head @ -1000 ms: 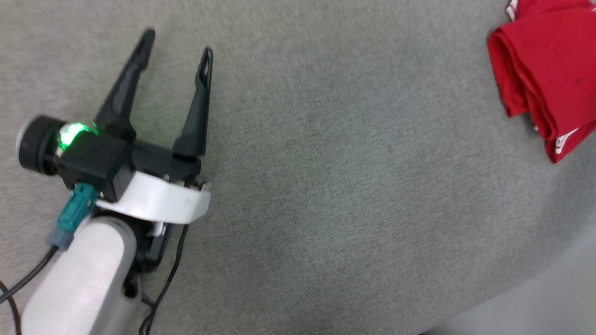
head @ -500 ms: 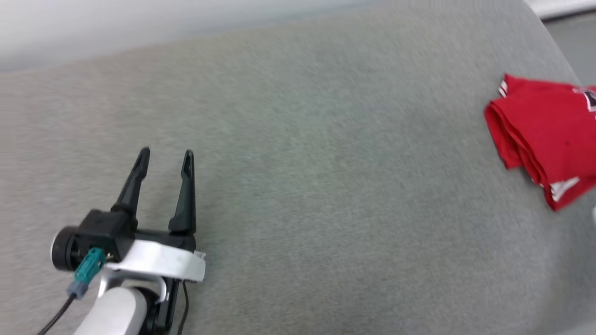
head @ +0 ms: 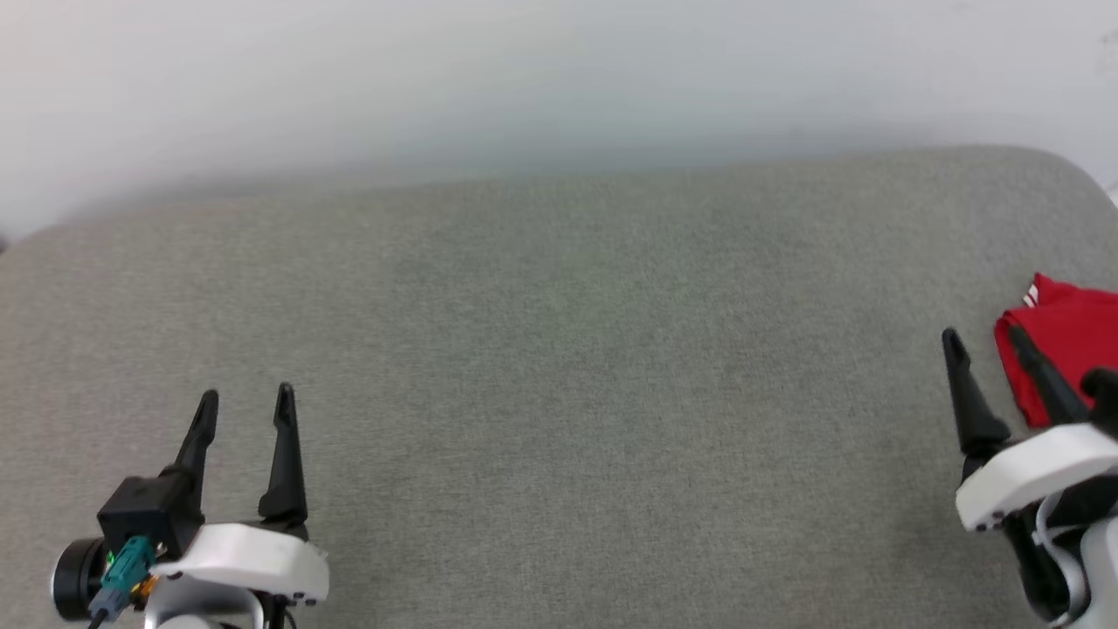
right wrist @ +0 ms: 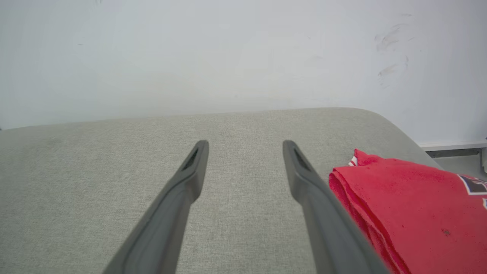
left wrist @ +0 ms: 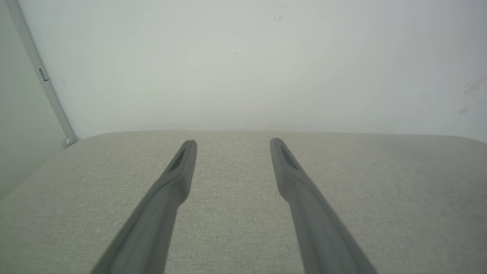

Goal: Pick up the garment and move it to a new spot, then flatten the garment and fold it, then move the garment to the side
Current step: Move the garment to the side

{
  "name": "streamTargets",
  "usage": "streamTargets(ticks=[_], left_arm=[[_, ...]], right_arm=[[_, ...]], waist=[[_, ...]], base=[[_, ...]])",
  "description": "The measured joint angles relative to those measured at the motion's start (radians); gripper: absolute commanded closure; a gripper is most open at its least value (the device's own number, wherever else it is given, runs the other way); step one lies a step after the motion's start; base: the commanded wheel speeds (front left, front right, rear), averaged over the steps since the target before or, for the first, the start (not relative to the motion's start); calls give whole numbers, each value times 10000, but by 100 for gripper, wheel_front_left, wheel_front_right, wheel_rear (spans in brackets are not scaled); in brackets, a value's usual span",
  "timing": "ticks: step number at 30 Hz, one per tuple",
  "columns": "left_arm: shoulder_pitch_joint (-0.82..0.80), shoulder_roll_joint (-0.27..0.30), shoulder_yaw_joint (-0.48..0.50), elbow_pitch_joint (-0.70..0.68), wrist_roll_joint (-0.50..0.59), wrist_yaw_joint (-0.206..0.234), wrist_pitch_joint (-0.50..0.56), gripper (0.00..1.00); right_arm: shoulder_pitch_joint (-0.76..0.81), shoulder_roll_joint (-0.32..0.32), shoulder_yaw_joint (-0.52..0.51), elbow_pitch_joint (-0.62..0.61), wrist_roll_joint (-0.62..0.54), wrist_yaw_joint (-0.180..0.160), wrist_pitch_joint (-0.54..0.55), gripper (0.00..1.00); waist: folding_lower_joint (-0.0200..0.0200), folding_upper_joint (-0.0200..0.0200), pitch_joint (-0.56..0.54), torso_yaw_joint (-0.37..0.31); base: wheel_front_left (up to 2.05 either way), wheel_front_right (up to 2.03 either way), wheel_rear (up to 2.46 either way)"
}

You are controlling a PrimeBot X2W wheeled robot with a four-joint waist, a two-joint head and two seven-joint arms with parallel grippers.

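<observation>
The garment (head: 1070, 345) is a folded red bundle with a bit of striped trim, lying at the far right edge of the grey padded table (head: 559, 349); the right wrist view shows the garment (right wrist: 414, 213) folded in layers with part of its lettering. My right gripper (head: 983, 336) stands open just left of it, one finger crossing in front of the cloth, and the right gripper (right wrist: 245, 142) holds nothing. Low at the left my left gripper (head: 246, 397) is open and empty over bare fabric, and the left gripper (left wrist: 233, 141) points at the wall.
A pale wall (head: 559, 79) rises behind the table's far edge. A grey vertical rail (left wrist: 38, 72) runs down the wall at the left corner. The table's right end is rounded, with floor and a white skirting board (right wrist: 452, 145) beyond it.
The head camera has tilted up and pulled back, so the wall and both grippers now show. The garment lies as before. Both grippers stay open.
</observation>
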Motion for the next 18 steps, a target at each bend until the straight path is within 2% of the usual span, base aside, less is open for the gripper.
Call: streamTargets(ticks=[10, 18], left_arm=[[1079, 389, -38, 326, -186, -205, 111, 0], [1357, 360, -178, 295, -259, -186, 198, 0]], right_arm=[[2639, 1145, -259, -3185, -750, 0, 1078, 0], [3594, 1609, -359, -4449, -1283, 0, 1638, 0]], waist=[[-1, 0, -1011, 267], [-1, 0, -1268, 254]], base=[[0, 0, 0], [0, 0, 0]])
